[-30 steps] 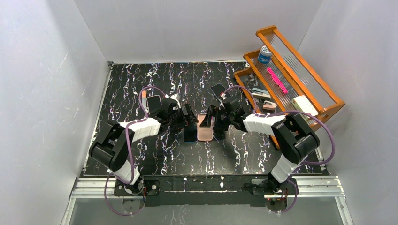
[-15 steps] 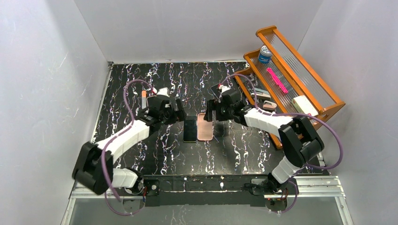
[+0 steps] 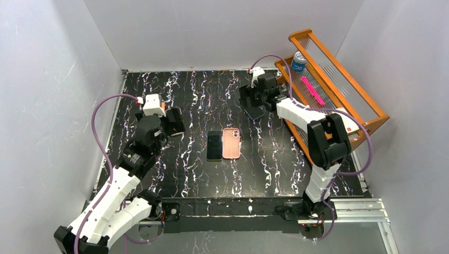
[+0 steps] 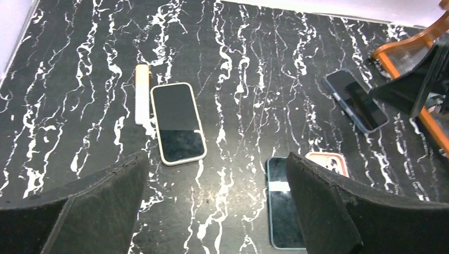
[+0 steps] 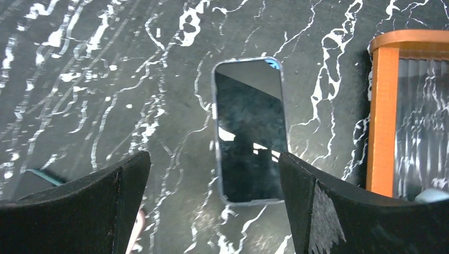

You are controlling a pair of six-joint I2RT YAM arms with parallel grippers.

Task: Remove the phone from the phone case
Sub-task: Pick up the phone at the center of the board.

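The left gripper is hovering over the left side of the worktop with its fingers spread wide apart and nothing between them. The right gripper is hanging at the far right, near the wooden rack, and is likewise spread apart and holding nothing.

The phone is lying flat in the middle of the worktop, out of the phone case. Its dark face is showing inside a teal edge. Its long axis is running from the near edge toward the far wall. The phone case, pink and empty, is lying just to the phone's right and parallel to it, with its camera cut-out at the far end. Whether their edges are touching cannot be told. Both grippers are standing well apart from this pair.

Count on the worktop:
- **Phones:** three. One is the bare phone. A white-cased phone is lying ahead of the left gripper. A blue-cased phone is lying directly under the right gripper.
- **Empty cases:** one.
- **Other items:** one white stick, lying just beside the white-cased phone along its long edge.
- **Racks:** one.
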